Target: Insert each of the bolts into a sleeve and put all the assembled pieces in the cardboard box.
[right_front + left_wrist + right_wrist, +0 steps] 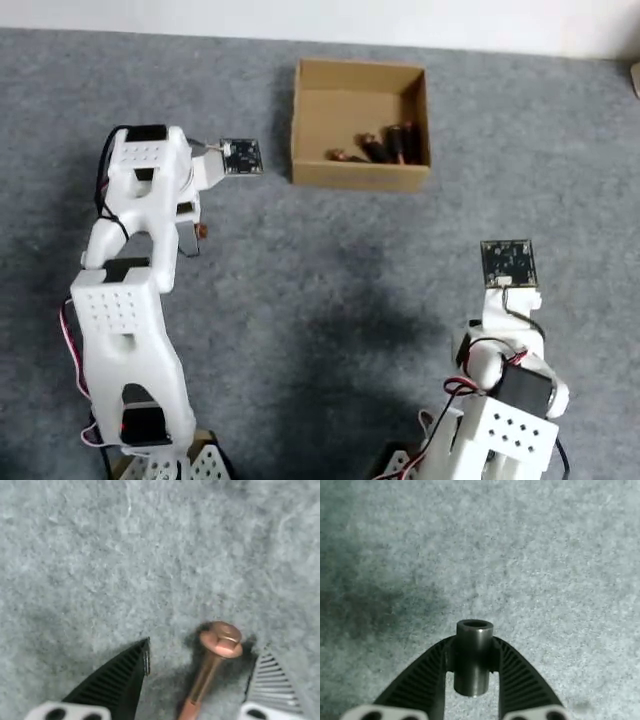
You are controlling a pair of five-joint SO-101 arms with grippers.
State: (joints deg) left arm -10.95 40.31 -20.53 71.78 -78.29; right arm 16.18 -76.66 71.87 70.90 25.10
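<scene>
Presently: bolt loose, sleeve gripped

Grey felt desk point(330, 260), pale wall strip behind. Cardboard box point(345, 95) near the far edge, dark assembled pieces point(390, 147) inside. Left end effector point(204, 652) spread wide, copper bolt point(220, 640) lying between its fingers. Right end effector point(473, 650) clamped on a dark sleeve point(473, 677).
</scene>
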